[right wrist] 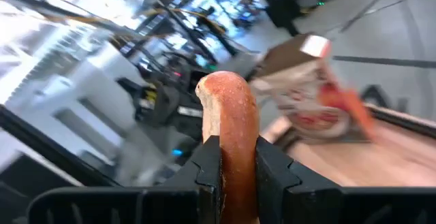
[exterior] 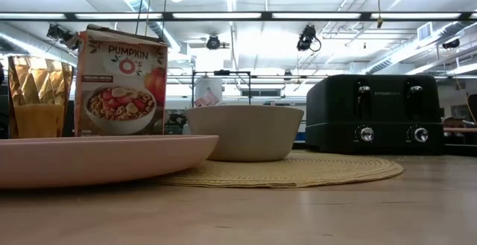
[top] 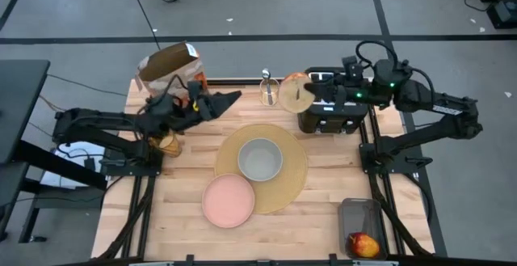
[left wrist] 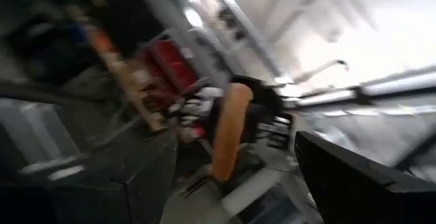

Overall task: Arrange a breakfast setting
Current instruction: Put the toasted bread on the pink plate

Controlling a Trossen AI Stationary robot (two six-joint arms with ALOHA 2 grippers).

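Placemat (top: 284, 187) sits centre frame as base; grey bowl (top: 260, 159) on it, pink plate (top: 229, 200) overlapping its lower-left edge. Cereal box (exterior: 120, 81), upper left, reads "PUMPKIN O's". My right gripper (right wrist: 238, 173) pinches the bagel half (right wrist: 227, 122) upright over the toaster (top: 331, 114), probably bound for the plate. My left gripper (top: 212, 104) stands spread, empty, upper left.

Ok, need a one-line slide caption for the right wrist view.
Right gripper clamps a bagel half upright between its fingers, cereal box blurred beyond.
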